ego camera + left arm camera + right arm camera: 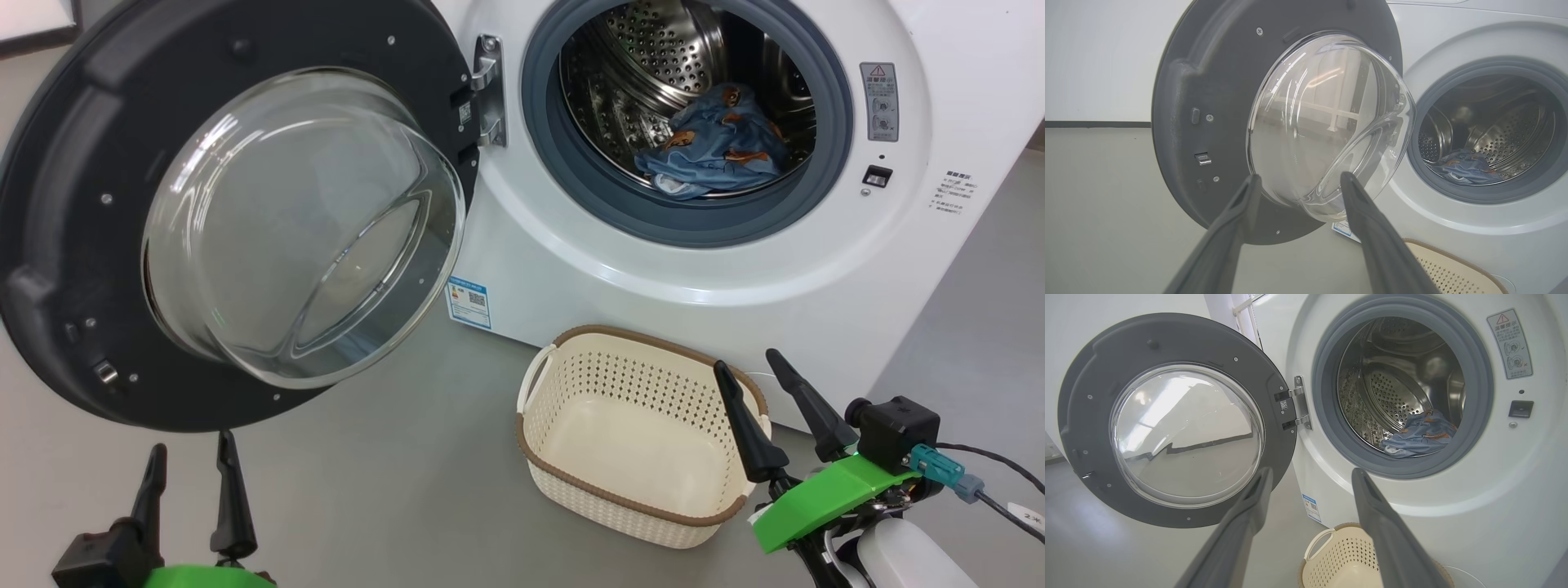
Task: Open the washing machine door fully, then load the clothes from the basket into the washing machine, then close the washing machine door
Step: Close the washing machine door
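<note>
Door: the washing machine door (302, 220) stands wide open, left of the washing machine (571, 269)
Clothes: the clothes (714, 143) lie bunched low in the drum
Basket: the basket (620, 510) stands empty on the floor (392, 474), just before the machine
Left gripper (189, 445): released, fingers spread, below the door
Right gripper (745, 361): released, fingers spread, by the basket's right rim

The washing machine (571, 269) is finished in white, with a grey rubber ring (540, 147) and a perforated steel drum (653, 41). The washing machine door (73, 204) is framed in dark grey around clear glass. The clothes (718, 143) are light blue, printed with orange-brown figures. The basket (604, 392) is cream, perforated, brown-rimmed.
</note>
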{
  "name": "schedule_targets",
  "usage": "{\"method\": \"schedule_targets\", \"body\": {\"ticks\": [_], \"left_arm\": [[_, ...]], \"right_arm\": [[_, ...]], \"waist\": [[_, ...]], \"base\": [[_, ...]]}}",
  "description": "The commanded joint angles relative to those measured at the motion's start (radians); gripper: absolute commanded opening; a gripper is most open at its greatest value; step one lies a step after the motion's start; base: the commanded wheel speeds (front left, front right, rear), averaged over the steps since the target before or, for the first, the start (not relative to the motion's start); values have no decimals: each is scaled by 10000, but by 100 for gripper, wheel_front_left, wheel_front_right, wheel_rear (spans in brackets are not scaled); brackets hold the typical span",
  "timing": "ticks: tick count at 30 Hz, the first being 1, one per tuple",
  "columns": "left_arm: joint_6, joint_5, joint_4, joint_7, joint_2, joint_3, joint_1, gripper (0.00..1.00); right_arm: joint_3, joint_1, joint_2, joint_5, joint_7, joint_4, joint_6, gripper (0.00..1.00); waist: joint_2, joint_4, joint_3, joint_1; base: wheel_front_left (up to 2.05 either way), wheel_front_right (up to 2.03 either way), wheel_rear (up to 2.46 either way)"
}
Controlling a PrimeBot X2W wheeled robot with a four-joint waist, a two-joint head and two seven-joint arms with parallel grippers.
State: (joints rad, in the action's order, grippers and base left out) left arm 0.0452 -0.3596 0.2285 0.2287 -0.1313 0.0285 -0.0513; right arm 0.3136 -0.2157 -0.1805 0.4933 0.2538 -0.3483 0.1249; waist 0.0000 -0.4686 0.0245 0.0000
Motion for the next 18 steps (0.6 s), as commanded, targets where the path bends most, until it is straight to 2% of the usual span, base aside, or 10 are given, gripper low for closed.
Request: {"method": "schedule_targets", "body": {"ticks": [1,14,15,16,17,18], "left_arm": [[63,-15,-314,47,-195,-295,-54,100],[107,-85,-430,124,-285,-297,-112,100],[109,-94,-449,130,-296,-307,-120,95],[105,-108,-467,134,-311,-316,-132,61],[91,-123,-491,140,-332,-327,-151,36],[71,-143,-522,146,-359,-343,-178,0]], "right_arm": [[156,-58,-22,32,80,226,58,100],[195,-99,-81,68,80,234,58,100],[199,-100,-82,70,80,235,58,100],[205,-103,-81,72,80,235,58,100],[214,-106,-78,73,80,233,58,100],[224,-109,-77,75,80,232,58,100]], "waist": [[0,10,2,0],[0,106,-109,0],[0,118,-117,0],[0,131,-123,0],[0,147,-124,0],[0,164,-128,0]], "base": [[0,0,0],[0,0,0],[0,0,0],[0,0,0],[0,0,0],[0,0,0]]}}
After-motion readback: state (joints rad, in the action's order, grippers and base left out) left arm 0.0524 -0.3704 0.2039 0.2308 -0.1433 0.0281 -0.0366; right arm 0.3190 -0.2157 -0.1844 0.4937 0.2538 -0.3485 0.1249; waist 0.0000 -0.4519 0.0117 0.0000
